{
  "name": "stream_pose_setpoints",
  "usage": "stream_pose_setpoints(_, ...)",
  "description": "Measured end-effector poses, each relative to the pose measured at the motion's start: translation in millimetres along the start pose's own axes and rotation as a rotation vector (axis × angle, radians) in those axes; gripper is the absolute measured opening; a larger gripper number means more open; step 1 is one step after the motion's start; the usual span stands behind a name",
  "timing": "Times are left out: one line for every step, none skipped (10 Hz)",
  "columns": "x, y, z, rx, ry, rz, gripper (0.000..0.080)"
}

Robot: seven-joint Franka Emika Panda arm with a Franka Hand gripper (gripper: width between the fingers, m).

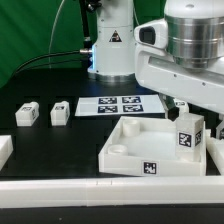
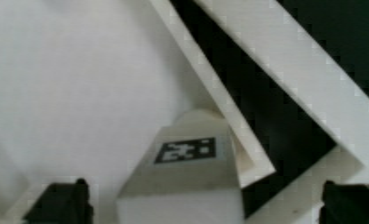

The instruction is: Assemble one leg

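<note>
A white leg [image 1: 190, 134] with a black-and-white tag stands upright at the corner of the large white tray-like part [image 1: 125, 150] on the exterior view's right. My gripper [image 1: 186, 112] hangs just above it. In the wrist view the leg [image 2: 186, 165] lies between my two dark fingertips [image 2: 65, 203], with a gap on each side, so the gripper [image 2: 202, 205] is open and touches nothing. Two more legs [image 1: 27, 113] [image 1: 60, 113] lie on the black table at the exterior view's left.
The marker board [image 1: 115, 104] lies behind the tray. A white part [image 1: 5, 150] sits at the left edge. A white ledge [image 1: 100, 195] runs along the front. The arm's base [image 1: 110, 45] stands at the back.
</note>
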State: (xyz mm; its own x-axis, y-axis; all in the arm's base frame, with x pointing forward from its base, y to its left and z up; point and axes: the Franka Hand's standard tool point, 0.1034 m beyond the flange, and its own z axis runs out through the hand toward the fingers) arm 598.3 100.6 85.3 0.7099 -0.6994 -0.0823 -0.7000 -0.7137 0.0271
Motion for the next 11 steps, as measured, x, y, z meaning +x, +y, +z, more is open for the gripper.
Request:
stream_pose_setpoints(3.1,-1.6,-5.1,0.017,0.015,-0.032,0.0649)
stream_pose_setpoints(5.8,-0.5,-3.6,0.024,0.025,-0.048,0.0649)
stream_pose_setpoints(5.6,2.2,2.6,0.028,0.033,-0.048,0.0649)
stream_pose_setpoints(4.6,2.4,8.1,0.029,0.038,-0.052,0.0649)
stream_pose_setpoints(4.4,3.6,12.0,0.028,0.039,-0.058,0.0649)
stream_pose_setpoints(4.4,4.9,13.2,0.027,0.040,-0.059,0.0649)
stream_pose_setpoints(3.9,4.6,13.4,0.027,0.040,-0.060,0.0649)
stream_pose_setpoints(3.4,4.3,13.4,0.026,0.039,-0.059,0.0649)
stream_pose_setpoints(2.6,3.8,13.3,0.025,0.038,-0.060,0.0539)
stream_pose_setpoints(2.4,3.6,13.2,0.025,0.038,-0.061,0.0372)
stream_pose_setpoints(2.4,3.7,13.5,0.025,0.038,-0.061,0.0372)
